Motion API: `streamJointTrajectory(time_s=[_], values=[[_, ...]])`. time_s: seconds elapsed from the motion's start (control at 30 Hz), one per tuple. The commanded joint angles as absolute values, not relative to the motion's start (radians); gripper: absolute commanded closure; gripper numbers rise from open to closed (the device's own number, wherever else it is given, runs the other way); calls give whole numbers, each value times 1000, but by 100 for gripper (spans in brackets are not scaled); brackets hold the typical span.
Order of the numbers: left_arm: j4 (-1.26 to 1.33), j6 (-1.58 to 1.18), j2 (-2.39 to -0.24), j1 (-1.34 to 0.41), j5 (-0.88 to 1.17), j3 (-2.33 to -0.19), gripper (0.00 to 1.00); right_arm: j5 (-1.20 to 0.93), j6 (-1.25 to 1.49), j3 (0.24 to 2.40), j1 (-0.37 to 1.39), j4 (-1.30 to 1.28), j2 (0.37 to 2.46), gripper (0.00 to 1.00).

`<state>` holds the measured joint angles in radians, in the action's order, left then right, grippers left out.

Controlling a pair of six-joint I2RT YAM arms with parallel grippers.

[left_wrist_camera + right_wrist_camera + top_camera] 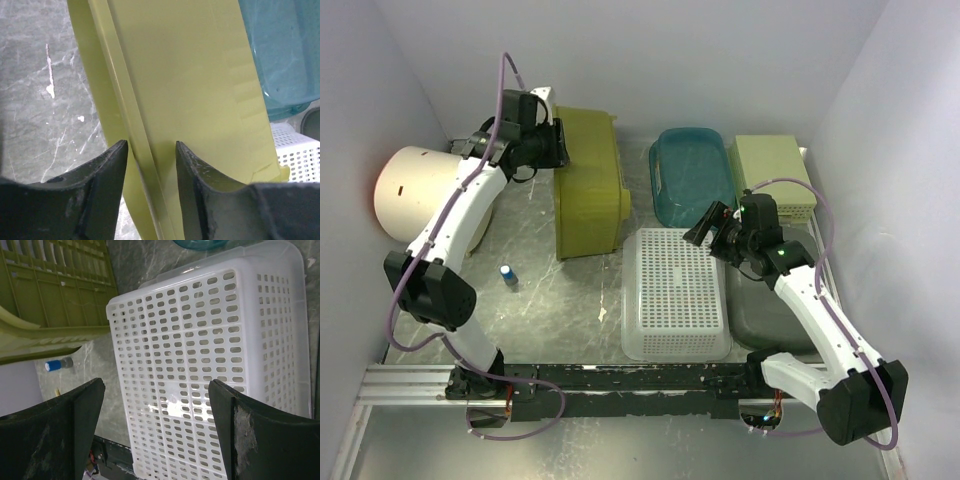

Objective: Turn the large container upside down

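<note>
The large olive-yellow container (590, 190) stands tipped on its side at the back left, its opening facing left. Its ribbed underside shows in the right wrist view (50, 290). My left gripper (558, 145) is at its upper back rim. In the left wrist view the fingers straddle the rim flange (145, 125), closing on it (151, 150). My right gripper (705, 232) is open and empty, hovering above an upside-down white perforated basket (675, 290), which fills the right wrist view (210, 340) between the spread fingers (156, 390).
A teal tub (692, 170) and a pale green box (775, 170) sit at the back right. A grey bin (770, 310) lies right of the basket. A white cylindrical bucket (415, 190) lies at the left wall. A small blue-capped bottle (507, 273) stands on the table.
</note>
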<state>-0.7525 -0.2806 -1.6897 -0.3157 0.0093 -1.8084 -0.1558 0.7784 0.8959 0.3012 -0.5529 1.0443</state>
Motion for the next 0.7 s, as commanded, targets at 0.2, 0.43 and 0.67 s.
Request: streamJointTrajectory(time_s=[0.2, 0.43, 0.67], values=[[-621, -382, -1734, -322, 222, -1781, 93, -103, 775, 910, 312, -569, 1016, 14], [-260, -688, -1700, -244, 564, -1687, 93, -92, 771, 908, 312, -585, 1002, 14], [176, -1079, -1697, -106, 757, -1461, 93, -81, 762, 916, 311, -601, 1001, 14]])
